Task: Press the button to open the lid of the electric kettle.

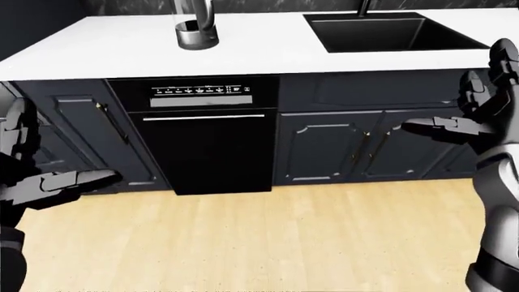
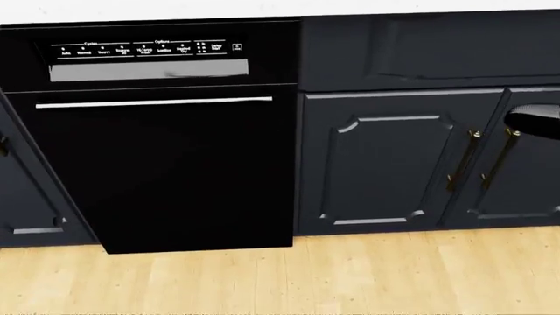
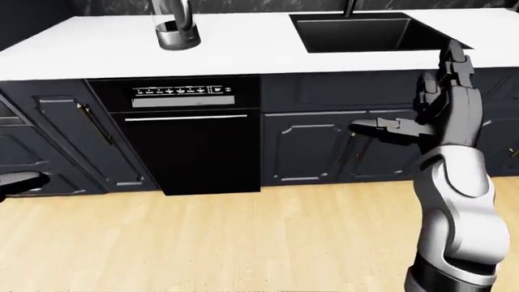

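Kettle (image 1: 197, 31) top cropped at counter (image 1: 105, 48); button unseen.

Dark cabinets (image 2: 385, 164) and a black dishwasher (image 1: 207, 143) under a white counter (image 1: 105, 52), wood floor (image 1: 268, 237).

**Dark kitchen cabinets, white counter, pale wood floor**

A plain white countertop (image 1: 114, 45) runs across the top of the eye views. On it stands a silver-grey metallic kettle (image 1: 197, 33). A matte black sink (image 1: 389, 30) is set into the white. Below, the dishwasher (image 2: 166, 170) is glossy black with small white lettering, a grey strip and a silver handle bar. The cabinet doors (image 2: 385, 164) are dark navy-grey with brass-coloured handles. The floor (image 1: 260, 243) is light yellow wood with a fine grain pattern. The robot's right hand (image 3: 434, 112) is dark grey, its forearm white.
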